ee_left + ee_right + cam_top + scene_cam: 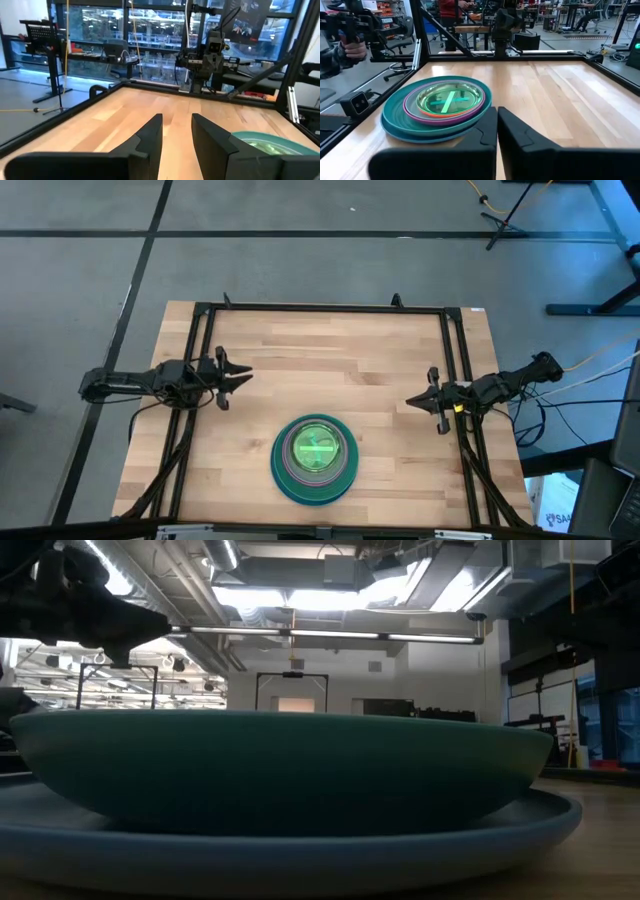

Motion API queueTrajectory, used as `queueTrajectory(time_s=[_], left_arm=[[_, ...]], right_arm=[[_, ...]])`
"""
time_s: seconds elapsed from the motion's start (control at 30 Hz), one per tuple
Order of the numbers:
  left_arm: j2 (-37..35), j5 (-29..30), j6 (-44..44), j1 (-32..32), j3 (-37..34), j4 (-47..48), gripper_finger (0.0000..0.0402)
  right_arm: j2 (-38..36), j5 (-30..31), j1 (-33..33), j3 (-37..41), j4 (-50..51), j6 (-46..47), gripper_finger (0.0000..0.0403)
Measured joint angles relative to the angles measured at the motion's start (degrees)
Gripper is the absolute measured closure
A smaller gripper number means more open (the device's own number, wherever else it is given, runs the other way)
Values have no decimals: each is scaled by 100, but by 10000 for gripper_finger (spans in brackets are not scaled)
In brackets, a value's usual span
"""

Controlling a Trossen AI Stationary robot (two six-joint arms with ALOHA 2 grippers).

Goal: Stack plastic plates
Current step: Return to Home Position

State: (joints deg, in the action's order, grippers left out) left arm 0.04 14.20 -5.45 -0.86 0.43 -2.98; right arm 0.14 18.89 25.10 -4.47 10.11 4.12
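The plastic plates stand in one stack (314,457) near the table's front edge, midway between my arms: a large blue plate at the bottom, a large teal-green one on it, then a magenta one, an orange one and a lime one on top (445,100). The stack fills the low view (280,790) and shows at the edge of the left wrist view (265,142). My left gripper (243,377) hovers at the table's left, open and empty. My right gripper (412,401) hovers at the table's right, shut and empty.
A black metal frame (320,308) runs along the table's far edge and both sides. Bare wood lies between the grippers and behind the stack. In the right wrist view a person's hand (350,50) holds a device beyond the table's near edge.
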Motion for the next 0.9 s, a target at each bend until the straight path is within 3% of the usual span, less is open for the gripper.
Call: queueTrajectory(time_s=[0.47, 0.7, 0.9], left_arm=[[8, -36, 96, 10, 0, 15, 308], [8, -124, 134, 10, 0, 15, 392], [8, -554, 112, 10, 0, 33, 400]], right_arm=[[0, 162, 0, 2, -7, -4, 391], [0, 167, 0, 2, -9, -6, 391], [0, 478, 0, 2, -14, -3, 391]])
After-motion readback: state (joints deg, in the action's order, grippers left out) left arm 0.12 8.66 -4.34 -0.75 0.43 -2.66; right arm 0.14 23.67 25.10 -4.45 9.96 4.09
